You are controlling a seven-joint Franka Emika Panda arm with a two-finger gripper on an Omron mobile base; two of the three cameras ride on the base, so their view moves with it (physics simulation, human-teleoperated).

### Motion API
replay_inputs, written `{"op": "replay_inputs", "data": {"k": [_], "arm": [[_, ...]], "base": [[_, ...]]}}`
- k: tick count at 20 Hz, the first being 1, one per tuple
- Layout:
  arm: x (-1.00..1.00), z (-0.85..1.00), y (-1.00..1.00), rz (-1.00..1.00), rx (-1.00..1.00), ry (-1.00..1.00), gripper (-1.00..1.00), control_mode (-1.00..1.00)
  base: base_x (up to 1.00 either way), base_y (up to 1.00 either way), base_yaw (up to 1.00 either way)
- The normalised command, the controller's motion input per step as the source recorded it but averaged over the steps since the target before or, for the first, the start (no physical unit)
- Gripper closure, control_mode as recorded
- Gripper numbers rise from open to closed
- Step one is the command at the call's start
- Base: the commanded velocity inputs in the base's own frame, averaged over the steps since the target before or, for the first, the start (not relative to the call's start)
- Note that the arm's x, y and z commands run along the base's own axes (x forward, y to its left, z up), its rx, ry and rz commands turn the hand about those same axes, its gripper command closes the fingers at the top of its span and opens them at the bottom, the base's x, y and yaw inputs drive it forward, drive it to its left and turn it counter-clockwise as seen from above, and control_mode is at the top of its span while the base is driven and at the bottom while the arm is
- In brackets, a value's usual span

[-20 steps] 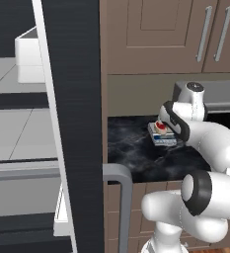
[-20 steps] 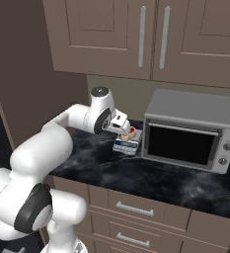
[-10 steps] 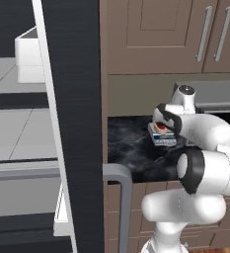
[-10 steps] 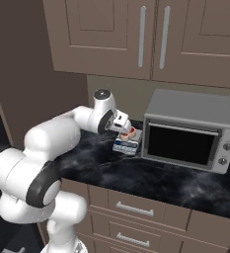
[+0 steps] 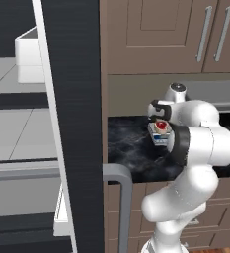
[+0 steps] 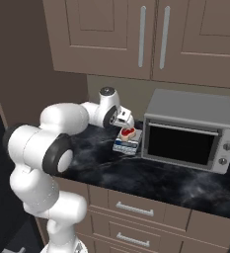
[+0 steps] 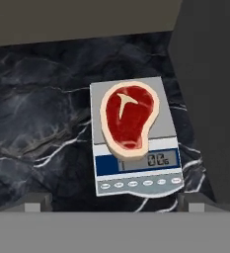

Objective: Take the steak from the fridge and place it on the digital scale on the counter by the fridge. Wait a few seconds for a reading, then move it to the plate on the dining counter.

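Steak (image 7: 128,120) on scale (image 7: 134,170), weighing step.
Gripper (image 6: 122,117) hangs just above w/ jaws apart, empty; meat lies flat on top plate, prob. left for a reading, counter (image 7: 42,118) beneath.

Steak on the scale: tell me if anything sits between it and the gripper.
Nothing visible does. The steak lies bare on the digital scale, and the gripper looks straight down on it, fingertips apart to either side, over the black counter.
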Motion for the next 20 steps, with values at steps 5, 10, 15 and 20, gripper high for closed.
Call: {"op": "replay_inputs", "data": {"k": [5,10,15,20], "arm": [[0.25,0.00,-0.22,0.00,0.00,0.01,-1.00,-1.00],[0.01,-0.22,-0.05,0.00,0.00,0.03,-1.00,-1.00],[0.03,-0.32,0.00,0.00,0.00,0.04,-1.00,-1.00],[0.00,-0.28,0.00,0.00,0.00,0.04,-1.00,-1.00]], "base": [[0.00,0.00,0.00],[0.00,0.00,0.00],[0.00,0.00,0.00],[0.00,0.00,0.00]]}}
